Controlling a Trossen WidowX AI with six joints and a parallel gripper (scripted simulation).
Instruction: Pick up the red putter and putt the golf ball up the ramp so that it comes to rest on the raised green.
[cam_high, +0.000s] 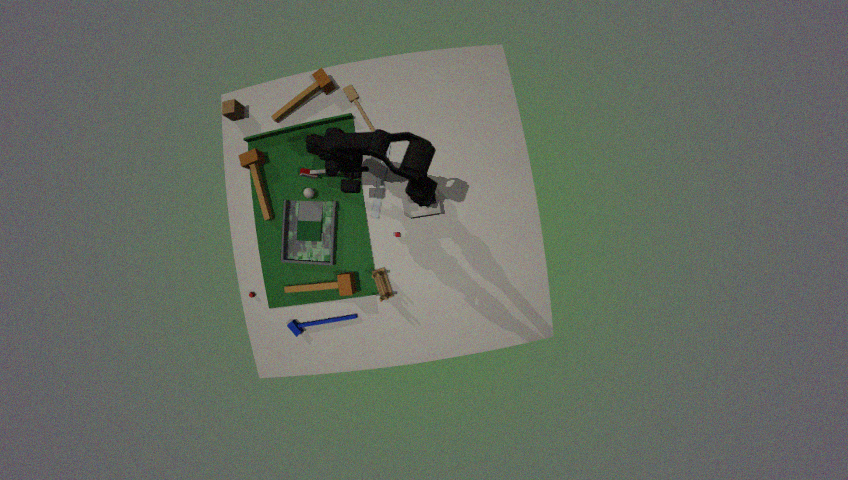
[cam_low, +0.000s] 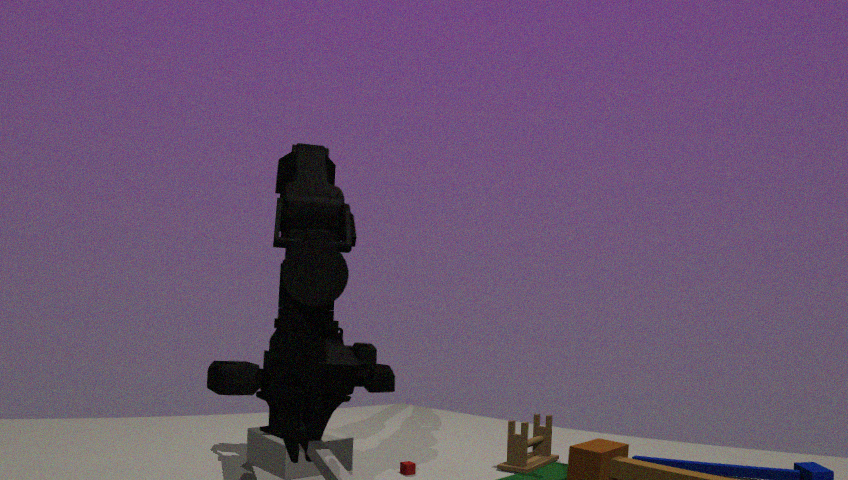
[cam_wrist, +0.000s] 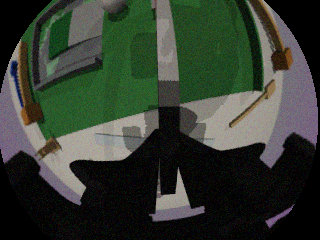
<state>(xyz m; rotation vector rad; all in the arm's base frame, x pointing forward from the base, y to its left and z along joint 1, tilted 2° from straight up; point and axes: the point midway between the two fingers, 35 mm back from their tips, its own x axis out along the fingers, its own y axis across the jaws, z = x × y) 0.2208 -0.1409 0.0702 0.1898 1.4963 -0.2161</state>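
With the pale worktop (cam_high: 476, 89) (cam_low: 89, 446) spreading under it all, the rectangular green mat (cam_high: 351, 255) (cam_low: 535, 473) (cam_wrist: 120, 100) is our landmark, and the jointed black arm (cam_high: 357, 142) (cam_low: 312, 273) reaches over its edge! On that mat sits the grey-walled rectangular frame (cam_high: 334, 231) (cam_wrist: 35, 60), with the sloping grey ramp (cam_high: 309, 209) (cam_wrist: 86, 22) and square raised green (cam_high: 308, 230) (cam_wrist: 60, 35) inside.

Look at the tool (cam_high: 364, 169) (cam_low: 300, 459) (cam_wrist: 164, 132): it's clenched on the long, pale-shafted red putter (cam_high: 317, 171) (cam_low: 327, 460) (cam_wrist: 167, 50), whose red head is over the mat! One orange-brown wooden mallet (cam_high: 312, 286) (cam_low: 598, 457) (cam_wrist: 30, 112) lies on the mat near one end; another (cam_high: 260, 187) overlaps its side, and a third (cam_high: 297, 101) (cam_wrist: 281, 59) lies outside the green-railed end. Beyond the opposite end, there's the slim blue mallet (cam_high: 327, 321) (cam_low: 714, 465) (cam_wrist: 16, 82). At the mat's corner stands the small wooden rack (cam_high: 382, 287) (cam_low: 511, 443).

And the round white golf ball (cam_high: 308, 192) (cam_wrist: 115, 4)? On the mat, between putter head and frame! Tiniest of all, one red cube (cam_high: 396, 234) (cam_low: 407, 468) sits off the mat's side.
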